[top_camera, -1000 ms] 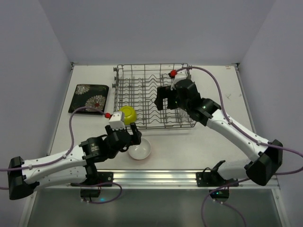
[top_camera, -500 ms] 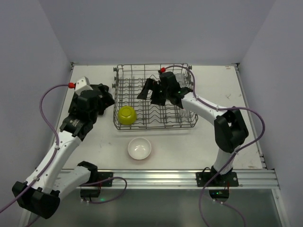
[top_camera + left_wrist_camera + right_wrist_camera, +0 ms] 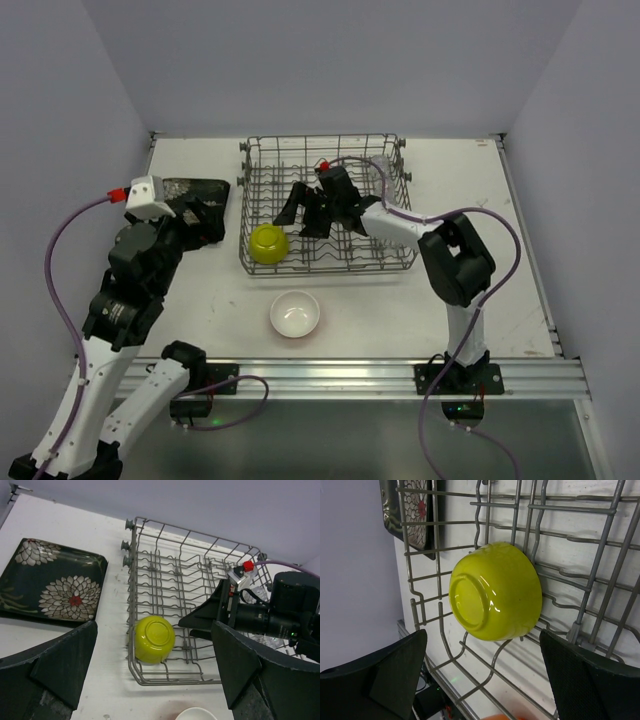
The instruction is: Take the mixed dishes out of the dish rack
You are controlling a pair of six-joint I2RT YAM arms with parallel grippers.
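Note:
The grey wire dish rack [image 3: 400,262] stands mid-table. A yellow-green bowl [image 3: 269,244] lies on its side in the rack's near-left corner, also in the left wrist view [image 3: 154,639] and the right wrist view [image 3: 495,597]. My right gripper [image 3: 303,212] is open and empty inside the rack, just right of the bowl, its jaws either side of it in the right wrist view [image 3: 487,680]. My left gripper [image 3: 205,222] is open and empty, raised left of the rack [image 3: 155,680]. The orange bowl [image 3: 295,314] sits on the table. The flowered plate [image 3: 205,189] lies to the left. The teal-centred plate is out of view.
A clear glass [image 3: 383,164] shows faintly at the rack's far right, behind the right arm. The rack's upright tines [image 3: 580,625] stand close round the right gripper. The left arm overhangs part of the flowered plate [image 3: 55,582]. The orange bowl's rim [image 3: 196,714] shows below the rack.
My left arm has pulled back from beside the orange bowl, swung left and risen. My right gripper has moved left through the rack to the yellow-green bowl. The dishes have not moved.

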